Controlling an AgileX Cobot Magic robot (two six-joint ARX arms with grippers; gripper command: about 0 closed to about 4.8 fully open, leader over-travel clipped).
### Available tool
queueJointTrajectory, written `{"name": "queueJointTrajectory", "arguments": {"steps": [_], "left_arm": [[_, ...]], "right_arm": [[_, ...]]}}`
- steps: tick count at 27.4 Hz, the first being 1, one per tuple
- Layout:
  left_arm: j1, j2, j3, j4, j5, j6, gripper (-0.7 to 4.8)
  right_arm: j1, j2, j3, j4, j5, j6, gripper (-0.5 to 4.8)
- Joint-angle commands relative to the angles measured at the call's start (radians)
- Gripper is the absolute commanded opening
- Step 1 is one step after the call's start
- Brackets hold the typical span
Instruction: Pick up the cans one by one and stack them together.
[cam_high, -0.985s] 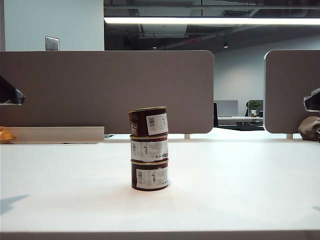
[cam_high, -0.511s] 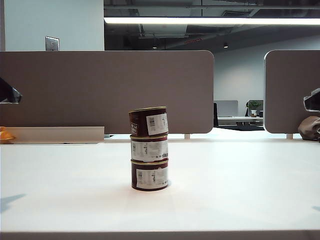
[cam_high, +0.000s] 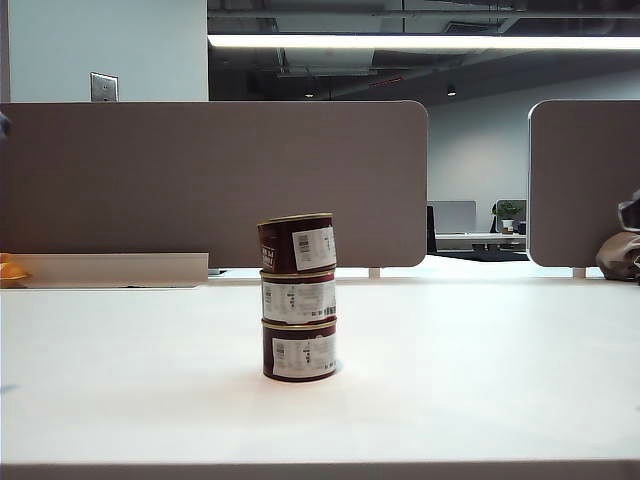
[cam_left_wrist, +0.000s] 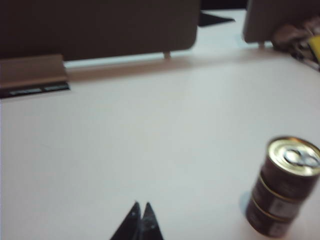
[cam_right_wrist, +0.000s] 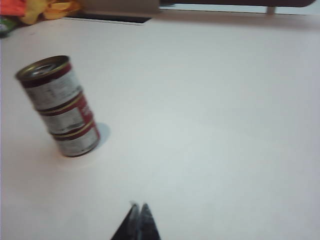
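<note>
Three cans standing stacked mid-table, top one sitting slightly tilted, bare tabletop lying wide on every side. Left gripper and right gripper both pressed together, empty, hovering well apart from stack.

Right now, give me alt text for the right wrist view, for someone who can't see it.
Three cans stand stacked in one column on a white table, the stack leaning a little in this tilted view. The right gripper is shut, empty, and well apart from the stack. Orange and yellow clutter lies at the table's far edge.
</note>
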Motion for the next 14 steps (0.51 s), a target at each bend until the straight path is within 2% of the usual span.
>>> {"name": "queueJointTrajectory", "arguments": {"steps": [1, 10, 14], "left_arm": [[0.067, -0.045, 0.003, 0.012, 0.003, 0.007, -0.04], [0.256, -0.119, 0.002, 0.011, 0.003, 0.007, -0.04], [0.289, -0.175, 0.003, 0.016, 0.003, 0.007, -0.04]], "right_arm": [[-0.08, 0.0, -0.002, 0.013, 0.0, 0.001, -0.01], [-0.363, 0.0, -0.002, 0.012, 0.0, 0.001, -0.01], [-0.48, 0.0, -0.002, 0.012, 0.0, 0.001, -0.01]]}}
